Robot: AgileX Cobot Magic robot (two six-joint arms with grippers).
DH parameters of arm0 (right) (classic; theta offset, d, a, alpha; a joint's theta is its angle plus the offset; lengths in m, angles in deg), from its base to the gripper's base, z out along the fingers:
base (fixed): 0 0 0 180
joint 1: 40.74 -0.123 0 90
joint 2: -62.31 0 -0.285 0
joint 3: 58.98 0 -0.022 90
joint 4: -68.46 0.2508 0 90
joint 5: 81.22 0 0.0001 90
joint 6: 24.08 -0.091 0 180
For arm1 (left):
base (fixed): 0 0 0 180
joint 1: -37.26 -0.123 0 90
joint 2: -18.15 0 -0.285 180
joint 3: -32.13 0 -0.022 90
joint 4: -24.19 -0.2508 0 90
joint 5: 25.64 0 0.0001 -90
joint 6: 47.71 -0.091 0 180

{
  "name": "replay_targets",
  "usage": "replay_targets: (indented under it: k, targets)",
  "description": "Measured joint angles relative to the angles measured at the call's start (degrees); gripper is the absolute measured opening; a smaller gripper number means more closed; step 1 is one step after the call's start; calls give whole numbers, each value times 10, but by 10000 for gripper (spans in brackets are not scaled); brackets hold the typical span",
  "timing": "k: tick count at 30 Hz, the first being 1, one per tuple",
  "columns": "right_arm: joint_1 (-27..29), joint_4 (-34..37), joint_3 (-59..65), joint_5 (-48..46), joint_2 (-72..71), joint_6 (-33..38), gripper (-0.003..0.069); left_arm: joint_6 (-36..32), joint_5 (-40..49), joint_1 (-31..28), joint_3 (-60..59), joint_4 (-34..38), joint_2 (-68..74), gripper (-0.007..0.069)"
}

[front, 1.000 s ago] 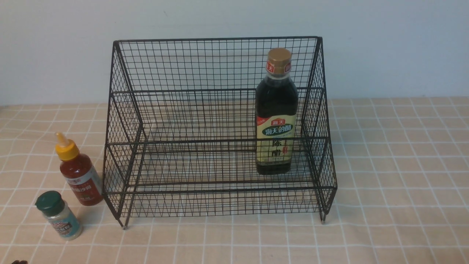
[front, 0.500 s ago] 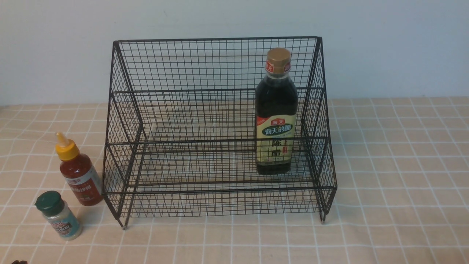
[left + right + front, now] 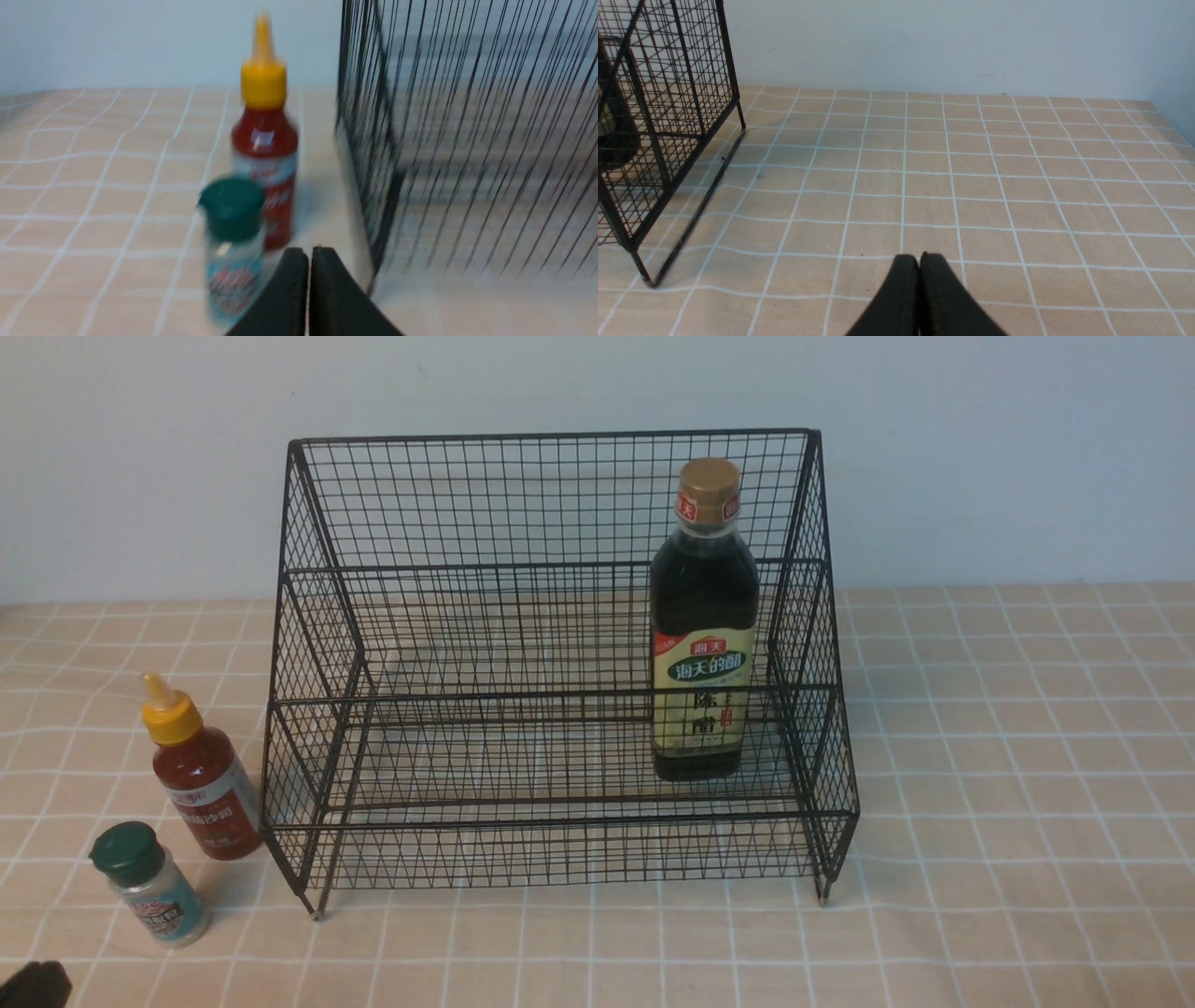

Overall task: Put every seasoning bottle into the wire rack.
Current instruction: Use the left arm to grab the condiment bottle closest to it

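Over the checked cloth (image 3: 980, 756), left tool (image 3: 308, 254) and right tool (image 3: 919, 261) sit closed, cropped; shaker (image 3: 231, 247) blurred.

I count three seasoning bottles: one tall dark vinegar bottle (image 3: 704, 616), one red sauce bottle (image 3: 203, 779) and one small green-lidded shaker (image 3: 154, 887) (no two alike). There is one black wire rack (image 3: 551, 435), with two tiers, and one checked tablecloth (image 3: 1008, 756). Two grippers show: the left gripper (image 3: 308, 252) and the right gripper (image 3: 919, 255).
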Motion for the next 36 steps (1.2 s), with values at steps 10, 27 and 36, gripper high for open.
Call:
replay_targets:
  k: [10, 27, 36]
  targets:
    - [0, 0, 0, 0, 0, 0, -13, 67, -240, 0, 0, 168, 0, -10]
    - [0, 0, 0, 0, 0, 0, -13, 3, 305, 0, 346, 56, 379, -10]
    - [0, 0, 0, 0, 0, 0, -13, -5, 549, -16, 553, -111, 626, -2]
